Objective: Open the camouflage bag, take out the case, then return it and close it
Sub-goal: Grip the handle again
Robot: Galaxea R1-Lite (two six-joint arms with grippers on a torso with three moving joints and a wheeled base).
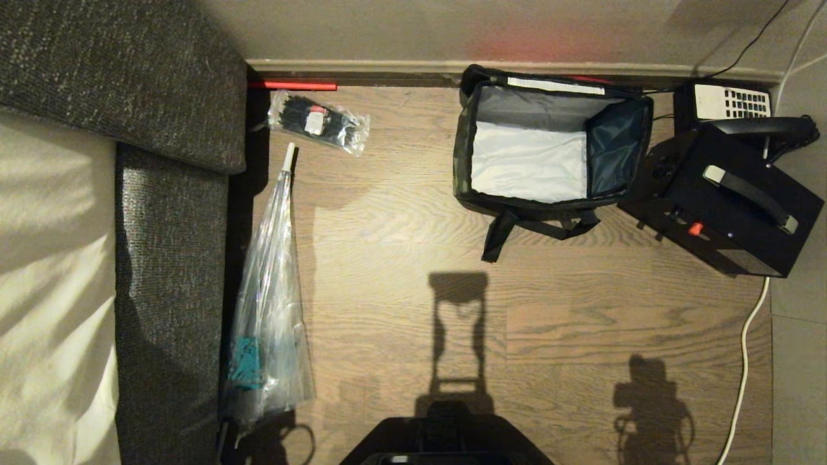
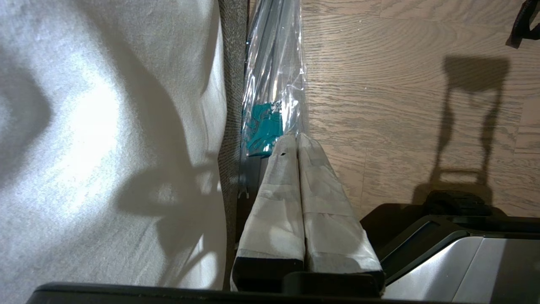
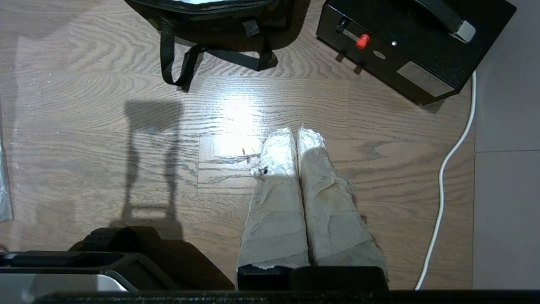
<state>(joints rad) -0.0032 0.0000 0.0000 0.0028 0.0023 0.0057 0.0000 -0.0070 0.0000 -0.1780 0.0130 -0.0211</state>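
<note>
Robot base (image 1: 446, 445): dark housing at the near edge of the floor, its shadow stretching toward the bag.
Camouflage bag (image 1: 549, 152): sits on the wood floor well ahead of the right gripper, against the skirting, lid thrown back, pale lining showing and nothing inside; black straps (image 3: 177, 63) trail on the boards toward the gripper.
Case (image 1: 730, 200): out of the bag, standing on the floor just beside it, ahead of the right gripper and off to its outer side; dark bar on top, a red knob on the near face.
Right gripper (image 3: 297, 133): taped fingers pressed together, holding nothing, hanging over bare boards, well short of bag and case.
Left gripper (image 2: 297, 137): taped fingers pressed together too, nothing held, tips over a clear plastic-wrapped umbrella (image 1: 268, 310) lying along the grey sofa (image 1: 174, 258).
White cable (image 3: 447, 169): runs along the floor to the right gripper's outer side.
Desk telephone (image 1: 733, 103): beyond the case, by the wall.
</note>
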